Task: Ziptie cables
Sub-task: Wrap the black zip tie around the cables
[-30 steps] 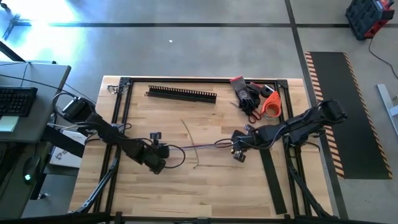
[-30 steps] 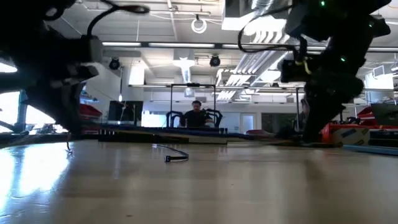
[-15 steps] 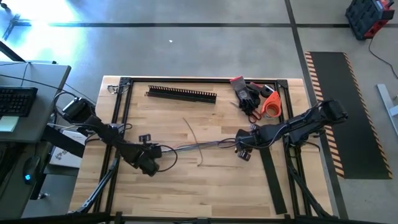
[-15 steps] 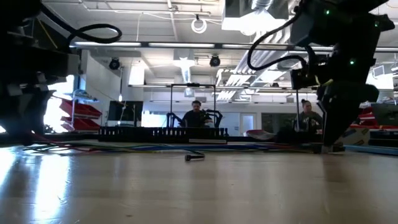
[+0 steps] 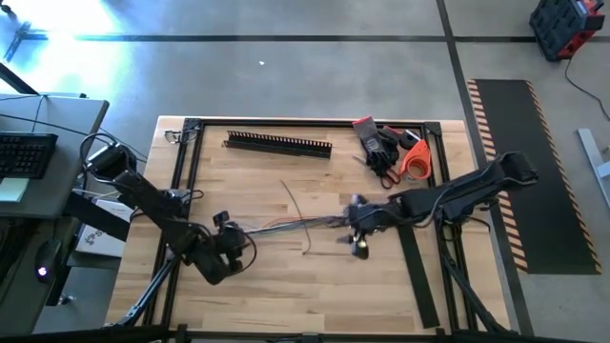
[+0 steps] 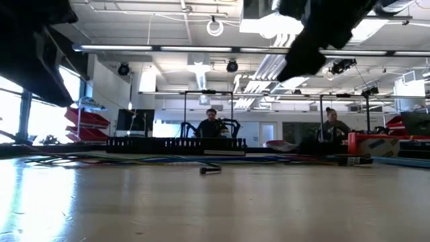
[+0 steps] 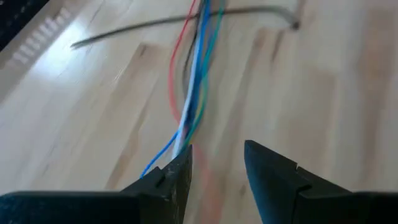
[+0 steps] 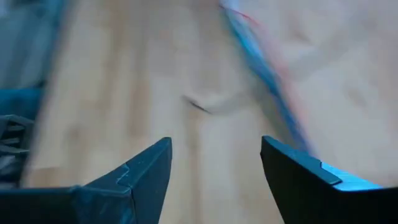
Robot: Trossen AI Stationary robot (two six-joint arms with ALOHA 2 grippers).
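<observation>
We judge this to be the laying-out step: the cables (image 5: 291, 226) lie stretched flat across the middle of the surface (image 5: 286, 286), and neither claw has hold of them. Our left claw (image 5: 232, 240) sits at the bundle's left end, its two fingers parted with nothing between them; the wires run just beside one finger. Our right claw (image 5: 355, 221) hovers over the right end, fingers spread wide and empty.

Next, as we see it, one claw must fetch a tie, perhaps the thin dark strand (image 5: 324, 252) lying crosswise under the bundle, while the other pins the wires together.

The cables are a loose, thin bunch, with blue, red, green and whitish strands running side by side in the left wrist view (image 7: 196, 74), not yet bound anywhere we can see. They look limp and likely to splay.
</observation>
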